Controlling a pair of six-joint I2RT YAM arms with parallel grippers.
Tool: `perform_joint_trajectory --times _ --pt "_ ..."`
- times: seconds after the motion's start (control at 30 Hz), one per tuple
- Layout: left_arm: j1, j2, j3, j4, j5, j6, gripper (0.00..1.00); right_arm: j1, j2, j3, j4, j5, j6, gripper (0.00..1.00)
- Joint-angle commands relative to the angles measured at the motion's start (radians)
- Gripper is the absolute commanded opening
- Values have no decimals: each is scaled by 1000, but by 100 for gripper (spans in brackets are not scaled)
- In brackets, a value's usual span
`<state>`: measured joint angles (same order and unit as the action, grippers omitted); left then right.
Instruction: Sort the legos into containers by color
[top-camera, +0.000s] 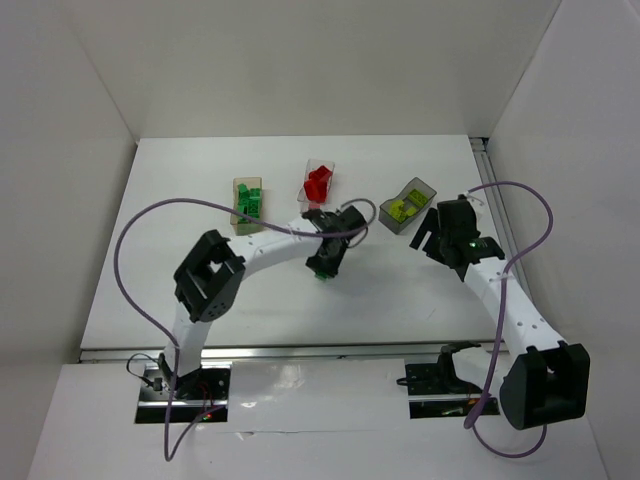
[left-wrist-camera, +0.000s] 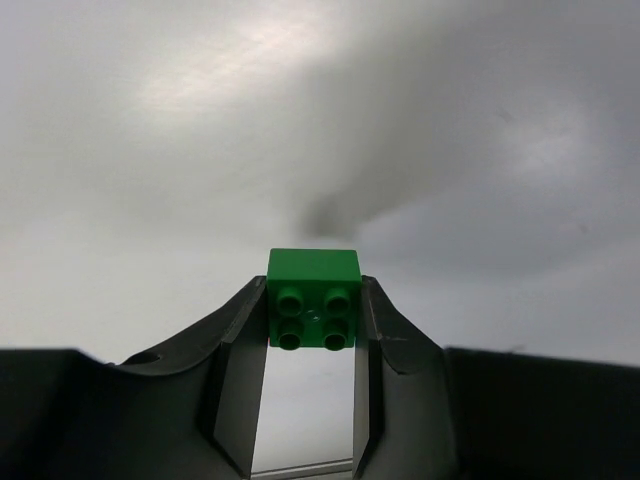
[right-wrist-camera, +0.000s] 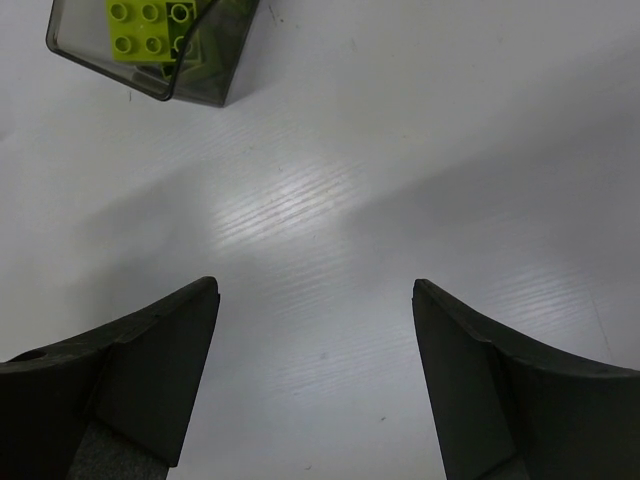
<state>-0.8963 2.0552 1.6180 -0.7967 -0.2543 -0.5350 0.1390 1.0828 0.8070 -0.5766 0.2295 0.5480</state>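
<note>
We see the left fingers (left-wrist-camera: 250, 330) pinching one green brick (left-wrist-camera: 313, 300), one finger pressed against each side, with its four studs facing the wrist camera. In the top view this arm reaches out over the middle of the white desk (top-camera: 400, 300), and a speck of green shows under its tip, just in front of the clear box (top-camera: 325, 165). The brick is being carried just above the desk.

The right fingers (right-wrist-camera: 150, 370) are spread wide, with only bare desk between them. They hover near the dark box (right-wrist-camera: 200, 85), which lies at the upper left of the right wrist view and holds yellow-green bricks (right-wrist-camera: 150, 25).

The three boxes stand in a row across the far half of the desk. The tan box (top-camera: 246, 228) is on the left, with green bricks (top-camera: 250, 203) in it. The clear box is in the middle, with red bricks (top-camera: 318, 185) in it. The dark box is on the right, set at an angle, just beside the right arm's tip. Apart from the pinched brick, we see no bricks outside the boxes.
</note>
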Motion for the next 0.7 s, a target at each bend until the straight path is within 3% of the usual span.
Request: perform_joint_trajectory --times 0.0,0.27,0.5,0.6,0.63,0.67 --pt "167 -127 52 -82 -59 -37 25 -7 -1 24 23 -13 -14 85" --pt "492 -113 144 -73 -59 -48 25 -16 20 34 10 -27 -14 85" --pt "635 19 334 -58 -48 -14 32 -16 29 24 11 -47 -5 85" --pt "669 86 400 -58 -16 16 48 -16 29 34 11 -47 -5 85" --pt "678 103 416 -58 6 17 65 -16 29 43 11 -47 -5 85" --pt "694 132 430 -58 21 29 72 -16 29 43 11 -47 -5 85"
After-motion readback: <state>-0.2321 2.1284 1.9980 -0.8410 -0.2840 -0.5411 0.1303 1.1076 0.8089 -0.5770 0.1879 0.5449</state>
